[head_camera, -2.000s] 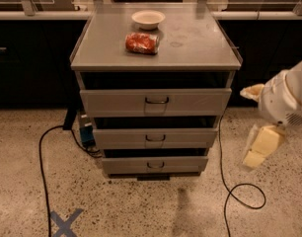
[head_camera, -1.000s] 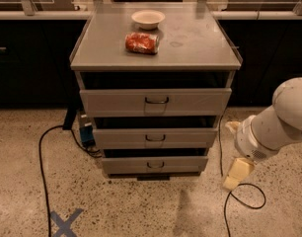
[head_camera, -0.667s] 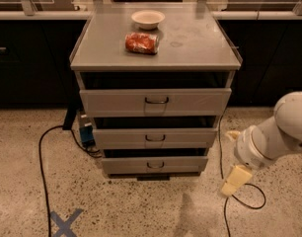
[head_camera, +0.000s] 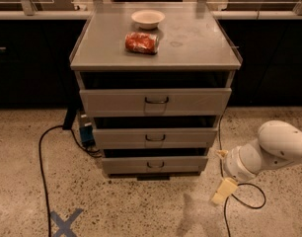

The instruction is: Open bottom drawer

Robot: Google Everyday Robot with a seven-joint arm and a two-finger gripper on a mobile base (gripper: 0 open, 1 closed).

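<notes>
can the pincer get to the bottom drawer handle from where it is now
Probably yes. The pincer hangs low, right of the cabinet, about level with the bottom drawer. Its handle faces front, uncovered, with only bare floor before it; the pincer would need to swing round front.

Robot lab, terrazzo floor (head_camera: 156, 209), taped cross (head_camera: 65, 223), trailing cables (head_camera: 41, 172), end effector (head_camera: 224, 187) low right
</notes>
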